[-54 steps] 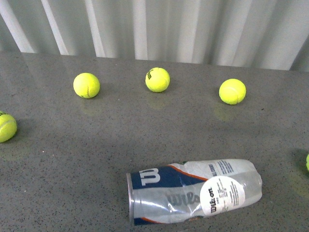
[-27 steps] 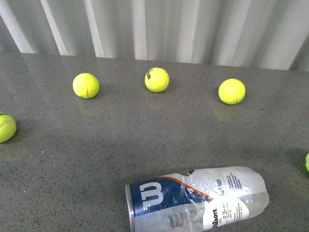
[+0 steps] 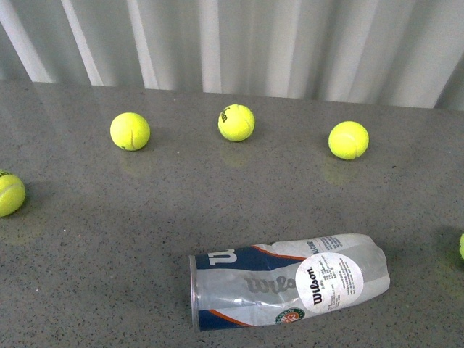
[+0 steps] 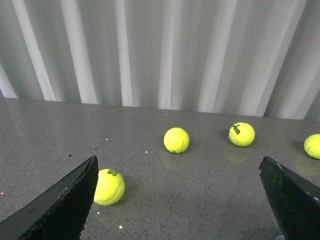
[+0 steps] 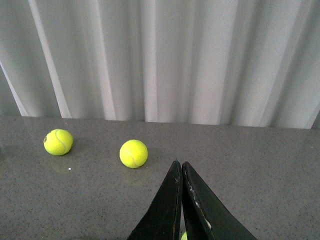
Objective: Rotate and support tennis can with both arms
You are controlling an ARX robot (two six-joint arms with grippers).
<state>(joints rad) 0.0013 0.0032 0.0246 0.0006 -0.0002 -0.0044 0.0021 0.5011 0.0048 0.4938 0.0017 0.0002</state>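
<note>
The tennis can (image 3: 286,291), a clear crumpled tube with a navy Wilson label and a round white emblem, lies on its side near the front edge of the grey table (image 3: 181,210), open end to the left. Neither arm shows in the front view. In the left wrist view my left gripper (image 4: 177,172) is open, its black fingers (image 4: 65,205) wide apart above the table, nothing between them. In the right wrist view my right gripper (image 5: 180,165) is shut, empty, tips pointing at the table. A bit of the can's rim shows at the bottom edge of the left wrist view.
Three tennis balls stand in a row at the back (image 3: 130,130), (image 3: 236,122), (image 3: 348,139). Another ball (image 3: 10,192) lies at the left edge and one (image 3: 461,246) at the right edge. A white curtain (image 3: 239,43) hangs behind the table.
The can has rolled about its long axis and shifted slightly: the W logo turned away to the top, the round green emblem now faces front, the white emblem moved up.
</note>
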